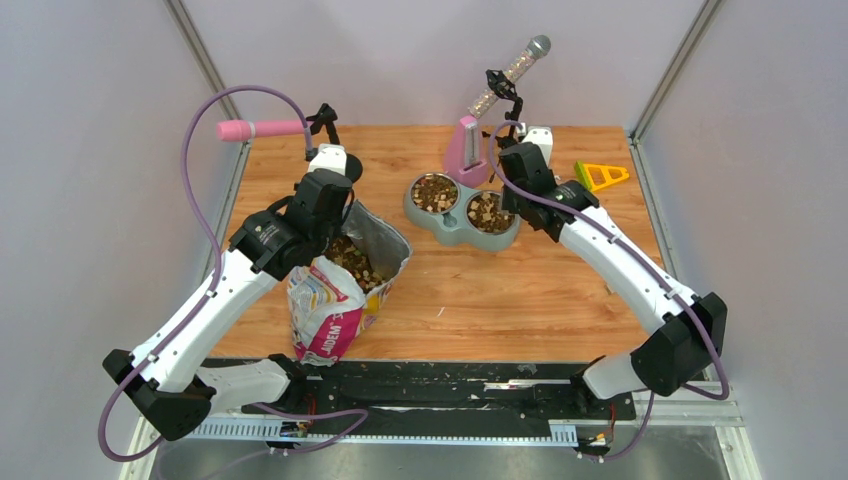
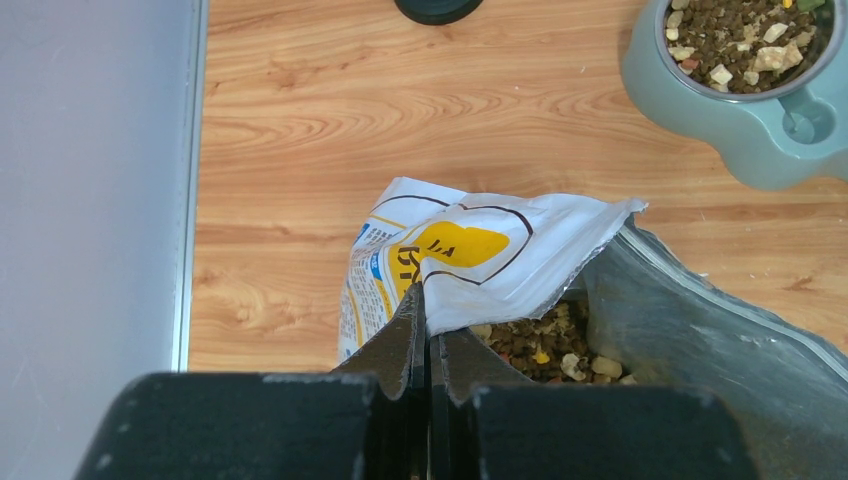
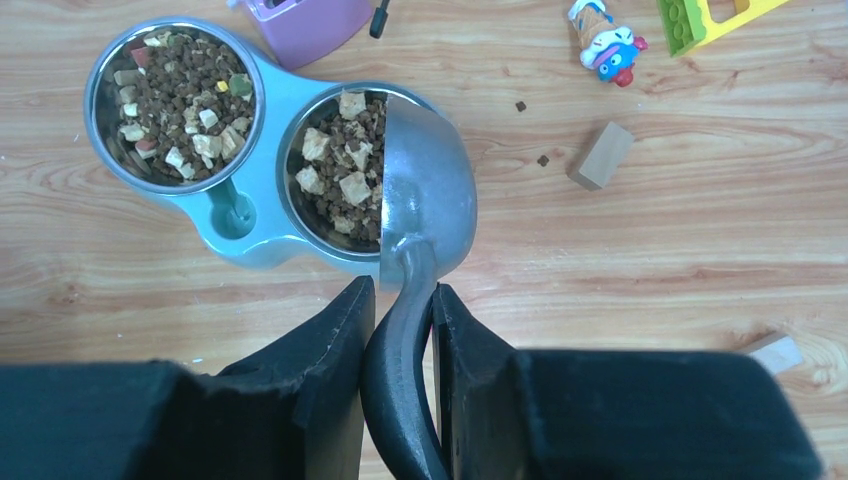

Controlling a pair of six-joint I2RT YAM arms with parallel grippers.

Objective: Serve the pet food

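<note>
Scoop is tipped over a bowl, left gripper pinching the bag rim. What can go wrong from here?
1. Overflow: the bowl under the scoop already looks full, and stray bits lie on the table; more pet food may roll out.
2. Slip: the left gripper pinches only the thin edge of the bag; if it slides off, the mouth may fold shut or the bag tip over.

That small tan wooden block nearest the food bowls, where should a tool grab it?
Pinch the small tan wooden block across its two long sides at mid-length, coming straight down from above. It lies flat and slanted on the wooden table, with nothing touching it, so turning the tool to match that slant should fit.
</note>
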